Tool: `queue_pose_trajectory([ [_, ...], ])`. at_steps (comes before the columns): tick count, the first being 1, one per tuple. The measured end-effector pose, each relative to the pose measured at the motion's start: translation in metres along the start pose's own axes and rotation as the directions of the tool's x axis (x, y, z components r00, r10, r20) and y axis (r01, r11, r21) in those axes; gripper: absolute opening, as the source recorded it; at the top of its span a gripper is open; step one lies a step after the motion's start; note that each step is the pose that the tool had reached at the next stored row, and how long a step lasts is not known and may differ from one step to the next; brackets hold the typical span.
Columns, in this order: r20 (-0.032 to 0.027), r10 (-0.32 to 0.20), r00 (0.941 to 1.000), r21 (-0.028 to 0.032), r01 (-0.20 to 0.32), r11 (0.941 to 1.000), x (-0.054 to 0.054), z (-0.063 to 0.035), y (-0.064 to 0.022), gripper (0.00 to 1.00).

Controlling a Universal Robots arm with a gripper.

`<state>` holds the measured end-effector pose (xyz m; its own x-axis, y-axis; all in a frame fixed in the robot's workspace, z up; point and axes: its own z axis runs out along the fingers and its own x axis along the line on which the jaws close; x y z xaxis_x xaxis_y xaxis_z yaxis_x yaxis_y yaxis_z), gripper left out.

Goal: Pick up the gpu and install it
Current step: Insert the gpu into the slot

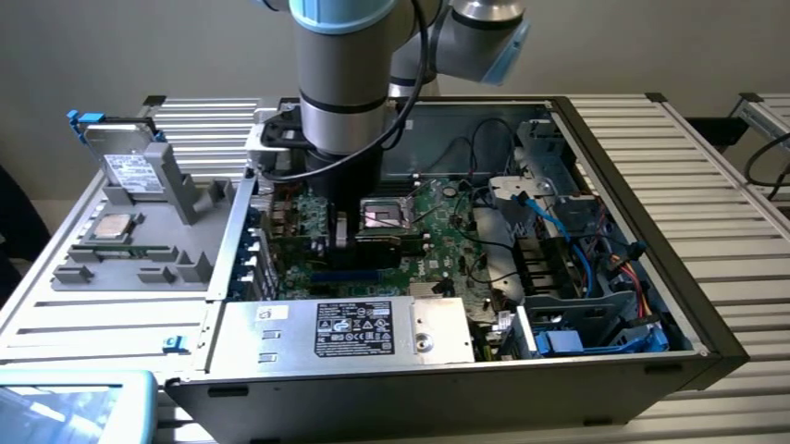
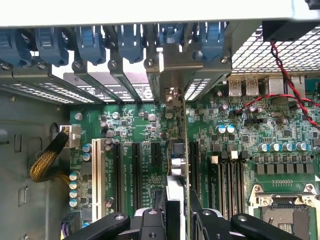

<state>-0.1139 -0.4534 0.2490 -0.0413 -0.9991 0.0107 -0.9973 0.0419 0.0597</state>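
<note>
The gripper (image 2: 176,222) is pinching the gpu (image 2: 176,155) between its fingers, holding the card on edge inside the case (image 1: 432,398). The gpu is standing over the motherboard (image 2: 235,150) among the black slots (image 2: 136,170), with its bracket end reaching toward the blue latches (image 2: 130,42). In the exterior view it is sitting at 12 o'clock from the power supply (image 1: 358,328) and at 6 o'clock from the CPU socket (image 1: 385,215). Whether it is touching a slot cannot be told.

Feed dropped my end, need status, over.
Hand shut on gpu. Gpu upright at motherboard slots, seating unclear. No obstruction seen.
</note>
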Motion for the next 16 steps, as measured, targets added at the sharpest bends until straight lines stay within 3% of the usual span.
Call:
queue_pose_trajectory([
  [12,-0.0054,-0.002,1.0,0.0003,0.002,1.0,-0.0003,0.0009,0.0014,0.28],
  [16,-0.0135,-0.002,0.9999,0.0006,0.002,1.0,-0.0009,0.0017,0.0013,0.28],
])
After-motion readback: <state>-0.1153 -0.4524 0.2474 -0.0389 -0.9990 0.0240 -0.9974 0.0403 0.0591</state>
